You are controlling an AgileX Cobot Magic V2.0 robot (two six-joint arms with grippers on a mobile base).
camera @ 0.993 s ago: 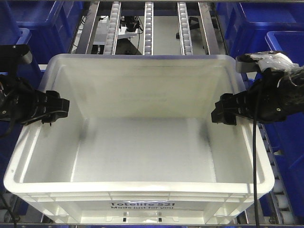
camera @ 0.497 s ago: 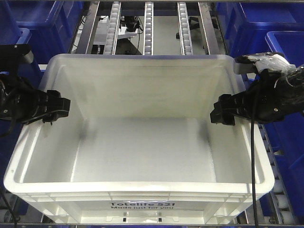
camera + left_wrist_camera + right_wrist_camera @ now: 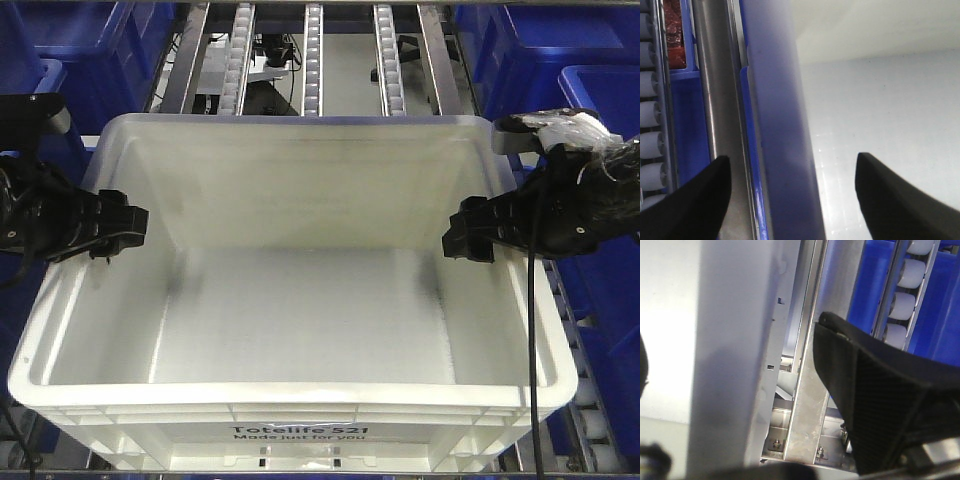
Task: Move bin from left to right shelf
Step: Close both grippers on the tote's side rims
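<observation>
Across the middle of the front view: the bin [image 3: 300,395], white, empty, upright, printed front wall nearest the camera. Flanked by dark blue bins [image 3: 560,60] on both sides; backed by roller tracks [image 3: 313,50] running away behind its far wall. At its left wall, the left end effector [image 3: 132,228], black, reaching over the rim. Seen from the left wrist: spread wide, one finger [image 3: 695,200] outside the wall, the other inside, a gap showing on each side. At the right wall, the right end effector [image 3: 462,238], also astride the rim. Seen from the right wrist: parted, outer finger [image 3: 875,390] standing clear of the wall beside a metal rail [image 3: 807,405]; inner finger only a dark sliver at the frame edge.
</observation>
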